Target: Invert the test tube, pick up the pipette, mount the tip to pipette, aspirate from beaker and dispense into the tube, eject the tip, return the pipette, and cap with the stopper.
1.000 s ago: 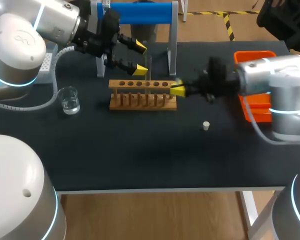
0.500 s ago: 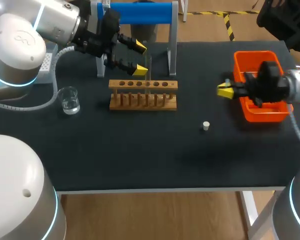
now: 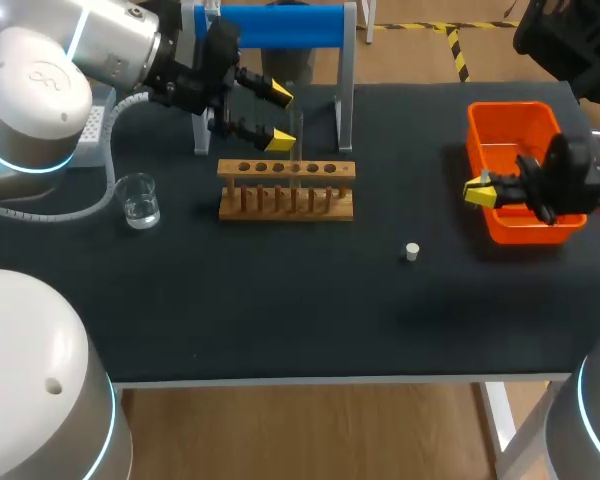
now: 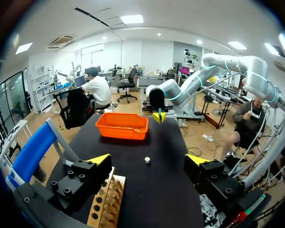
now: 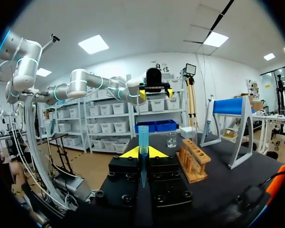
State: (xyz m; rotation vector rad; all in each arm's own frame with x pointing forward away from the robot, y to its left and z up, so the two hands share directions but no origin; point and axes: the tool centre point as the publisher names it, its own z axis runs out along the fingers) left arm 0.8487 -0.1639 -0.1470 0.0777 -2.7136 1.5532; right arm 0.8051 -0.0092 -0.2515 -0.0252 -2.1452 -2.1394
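Left gripper [image 3: 278,118] hung high above the table, jaws wide apart, holding nothing. Right gripper [image 3: 478,190] sat at the left edge of the orange bin [image 3: 477,128], jaws clamped on a blue tip [image 5: 143,137]. A faint glass tube [image 3: 300,135] seemed to stand in the rack. Stopper [image 3: 412,251] lay loose on the table [image 3: 280,300], between rack and bin. Beaker [image 3: 138,200] stood left of the rack.

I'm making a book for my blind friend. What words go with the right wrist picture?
The right gripper pinches a thin blue tube between its two yellow tips. Ahead of it on the black table stand a wooden rack, a glass beaker and a blue-topped stand, and the left gripper hangs open beyond them.
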